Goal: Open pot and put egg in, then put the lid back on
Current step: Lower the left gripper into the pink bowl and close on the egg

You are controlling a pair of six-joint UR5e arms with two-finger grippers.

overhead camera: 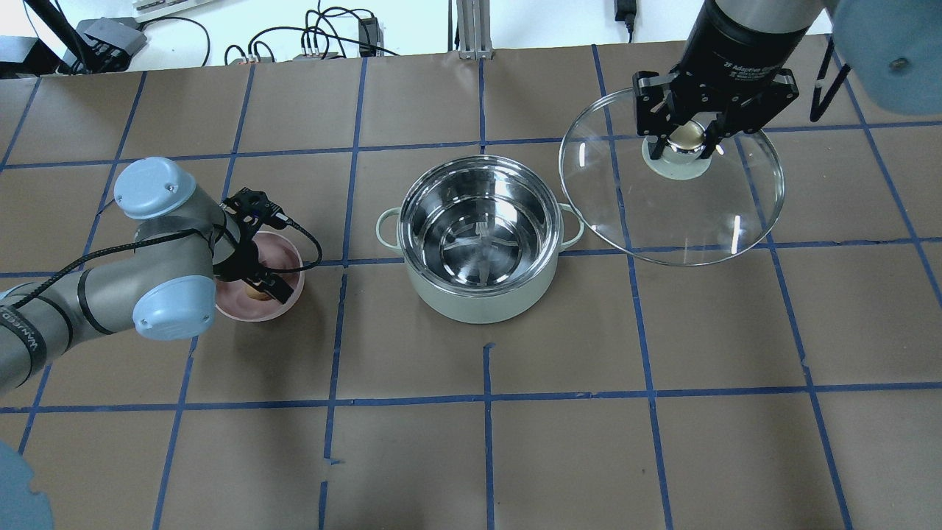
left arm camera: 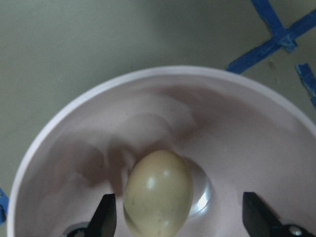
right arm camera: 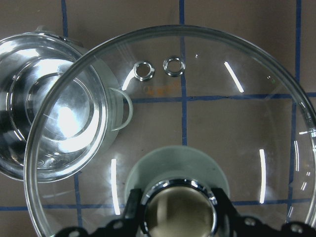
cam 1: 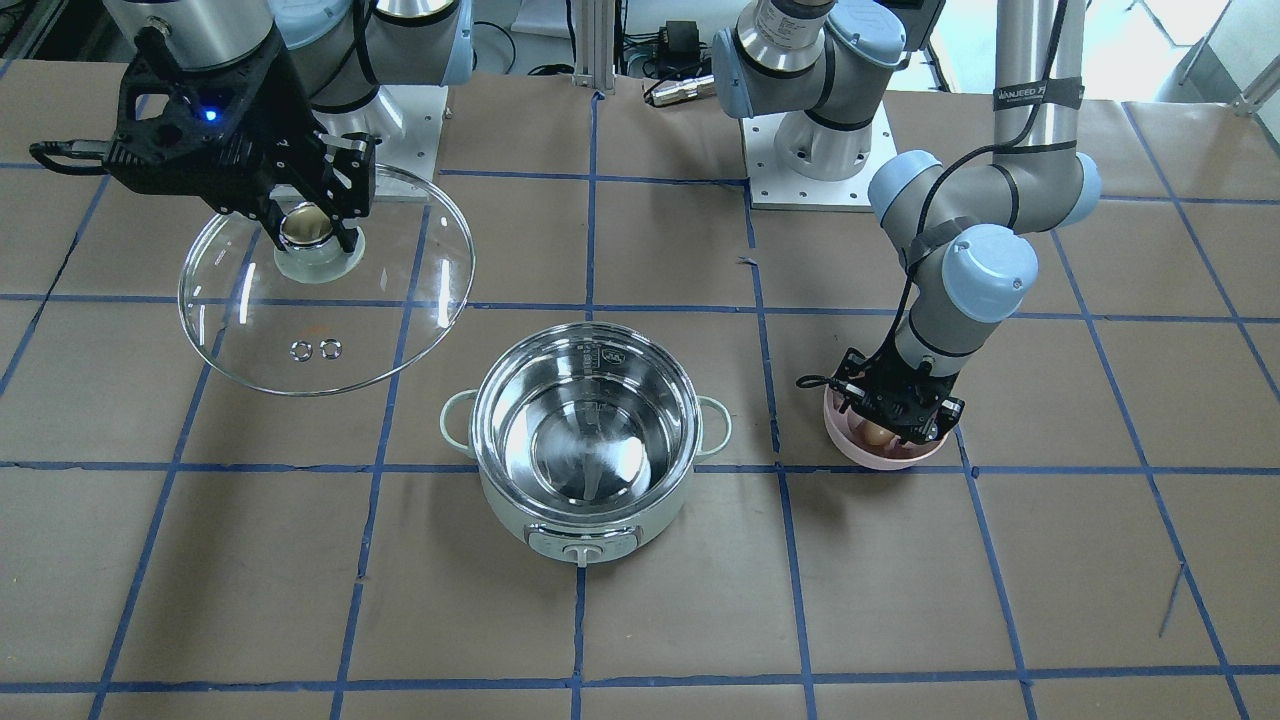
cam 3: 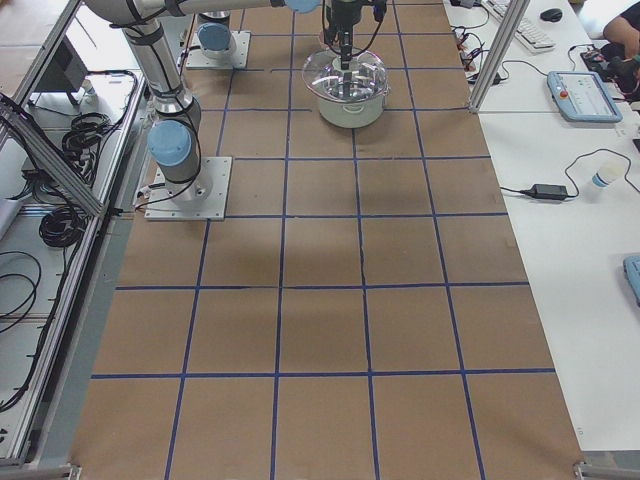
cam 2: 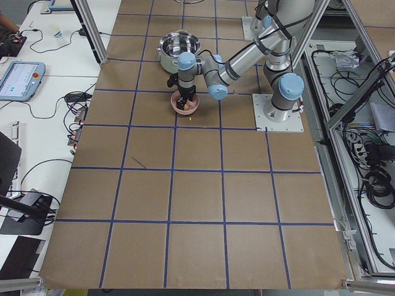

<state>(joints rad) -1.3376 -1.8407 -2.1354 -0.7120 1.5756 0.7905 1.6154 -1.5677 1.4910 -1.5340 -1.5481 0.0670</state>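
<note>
The mint-green pot (overhead camera: 478, 305) stands open at the table's middle, its steel inside empty; it also shows in the front view (cam 1: 560, 510). My right gripper (overhead camera: 688, 140) is shut on the gold-beige knob of the glass lid (overhead camera: 670, 217) and holds the lid in the air beside the pot, slightly tilted (cam 1: 380, 300) (right arm camera: 222, 123). The tan egg (left arm camera: 158, 197) lies in a pink bowl (left arm camera: 148, 108). My left gripper (left arm camera: 180, 215) is open and lowered into the bowl, its fingers on either side of the egg, the egg close to one finger.
The pink bowl (overhead camera: 283, 254) stands on the brown paper, one grid square from the pot on my left. Blue tape lines cross the table. The arm bases (cam 1: 815, 160) stand at the table's robot side.
</note>
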